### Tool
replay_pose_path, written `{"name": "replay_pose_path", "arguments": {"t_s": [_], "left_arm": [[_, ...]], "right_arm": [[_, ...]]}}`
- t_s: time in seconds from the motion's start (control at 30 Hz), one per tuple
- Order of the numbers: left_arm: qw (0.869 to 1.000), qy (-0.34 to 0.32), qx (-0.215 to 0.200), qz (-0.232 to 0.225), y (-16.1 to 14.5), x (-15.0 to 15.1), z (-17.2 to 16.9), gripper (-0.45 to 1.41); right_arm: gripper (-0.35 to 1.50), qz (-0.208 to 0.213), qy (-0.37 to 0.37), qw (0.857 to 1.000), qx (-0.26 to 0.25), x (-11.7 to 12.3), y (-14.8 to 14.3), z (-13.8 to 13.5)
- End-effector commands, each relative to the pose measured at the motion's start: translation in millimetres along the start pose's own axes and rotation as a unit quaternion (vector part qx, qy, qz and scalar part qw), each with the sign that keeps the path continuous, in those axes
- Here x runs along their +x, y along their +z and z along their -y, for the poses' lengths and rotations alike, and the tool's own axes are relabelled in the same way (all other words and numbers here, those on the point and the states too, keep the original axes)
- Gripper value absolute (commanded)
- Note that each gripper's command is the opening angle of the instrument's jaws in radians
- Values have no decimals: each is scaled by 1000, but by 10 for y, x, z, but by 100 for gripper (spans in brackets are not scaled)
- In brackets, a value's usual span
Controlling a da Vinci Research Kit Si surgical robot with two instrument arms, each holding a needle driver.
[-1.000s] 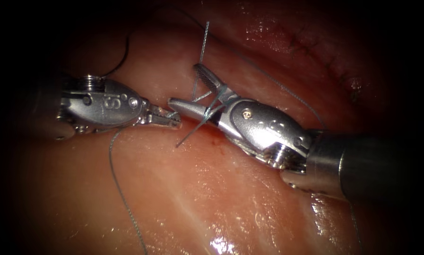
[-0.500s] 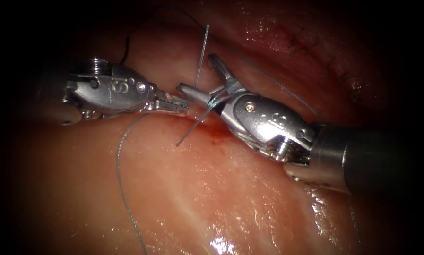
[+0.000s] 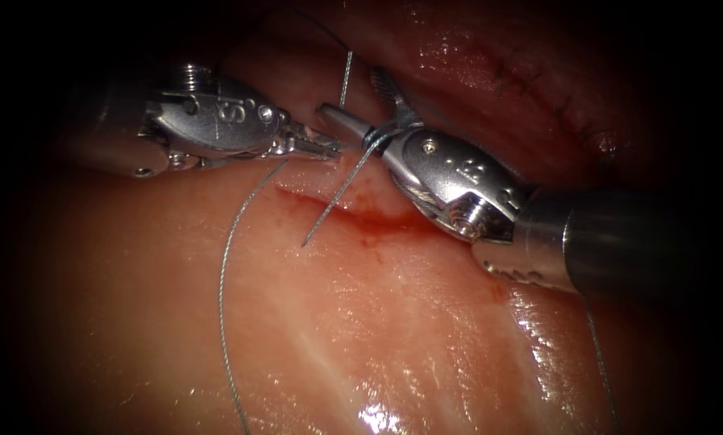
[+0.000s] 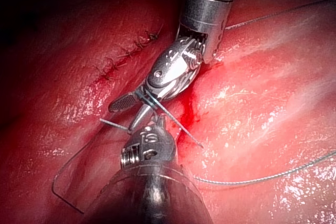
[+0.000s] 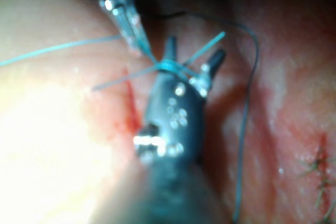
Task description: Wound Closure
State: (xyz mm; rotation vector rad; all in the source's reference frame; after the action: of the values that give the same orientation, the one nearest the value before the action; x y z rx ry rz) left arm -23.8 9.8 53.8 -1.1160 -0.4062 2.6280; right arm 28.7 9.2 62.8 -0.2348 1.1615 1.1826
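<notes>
My right tool [image 3: 349, 90] stands open over the far end of the cut [image 3: 353, 211], with the thread [image 3: 376, 138] looped around the base of both jaws and nothing gripped between them. The loop also shows in the wrist views [image 4: 147, 98] [image 5: 168, 66]. Two short thread ends stick out, one upward [image 3: 346, 76] and one down onto the tissue [image 3: 317, 225]. My left tool [image 3: 329, 149] is shut on the thread right beside the loop. A thin dark curve [image 4: 60, 195] lies on the tissue; I cannot tell whether it is the needle.
A long strand [image 3: 224, 274] runs from the left tool down across the near tissue. Red fluid [image 3: 377, 234] sits along the cut. A stitched line [image 3: 538, 89] lies on the far right tissue. Another strand [image 3: 599, 354] trails by the right shaft.
Both tools have moved up and away, the left one also to the right. The loop has slid toward the base of the right jaws, and the cut now lies uncovered below them.
</notes>
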Motion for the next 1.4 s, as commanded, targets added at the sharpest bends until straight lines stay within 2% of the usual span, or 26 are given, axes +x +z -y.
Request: {"name": "replay_pose_path", "arguments": {"t_s": [0.03, 0.33, 0.63, 0.87, 1.0, 1.1, 1.17, 1.4], "left_arm": [[1000, -1, -1, -1, 10, -2, 2, -45], [1000, 4, 0, 0, 23, -18, 33, -45], [1000, 3, 1, 3, 23, -29, 33, -45], [1000, 3, 2, 5, 17, -31, 28, -45], [1000, 4, 2, 5, 16, -31, 27, -45], [1000, 4, 3, 5, 17, -31, 26, -45], [1000, 4, 3, 5, 17, -32, 26, -45], [1000, 4, 3, 5, 16, -33, 25, -45]], "right_arm": [[73, 1, 6, 1000, 4, -11, 8, 1], [71, 14, 19, 999, 26, -11, 26, 10], [66, 45, 45, 996, 61, -18, 47, 25], [44, 52, 73, 992, 91, -18, 41, 37], [39, 55, 76, 991, 93, -17, 37, 38], [11, 55, 76, 991, 95, -16, 36, 38], [-1, 55, 76, 991, 93, -16, 35, 37], [5, 55, 83, 992, 84, -7, 33, 37]]}}
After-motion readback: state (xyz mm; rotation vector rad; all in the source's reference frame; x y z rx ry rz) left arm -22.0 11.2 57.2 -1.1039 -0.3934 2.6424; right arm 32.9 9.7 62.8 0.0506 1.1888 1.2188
